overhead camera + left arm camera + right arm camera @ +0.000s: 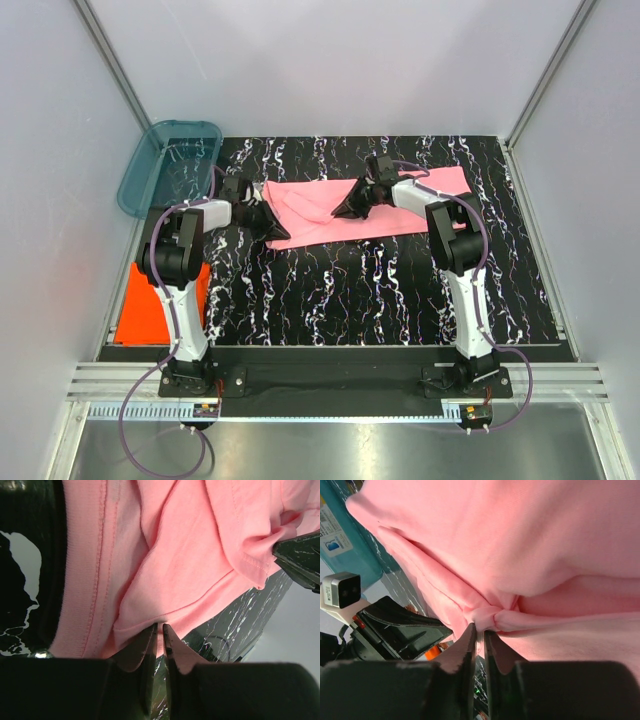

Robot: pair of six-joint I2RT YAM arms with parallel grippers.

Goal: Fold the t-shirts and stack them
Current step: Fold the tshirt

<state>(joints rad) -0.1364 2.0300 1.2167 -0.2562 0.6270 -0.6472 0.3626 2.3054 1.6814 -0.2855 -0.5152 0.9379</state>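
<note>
Pink t-shirt (pixel 310 225) pinched at both sets of tips, spread on the table under and between them.
Hold left gripper (pixel 161 630) clamped on the hem edge and right gripper (pixel 479 629) clamped on the bunched fold at its tips; lift level, move both together, avoid dragging slack cloth. Leave orange-red t-shirt (pixel 150 305), well to the left of the left gripper, for afterwards.

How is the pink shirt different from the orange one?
The pink shirt is rumpled and lies on the black marbled mat. The orange shirt lies flat, on the mat's front left corner. The left gripper and right gripper both pinch the pink shirt, but no gripper holds the orange shirt. Both shirts are plain, with no print.
</note>
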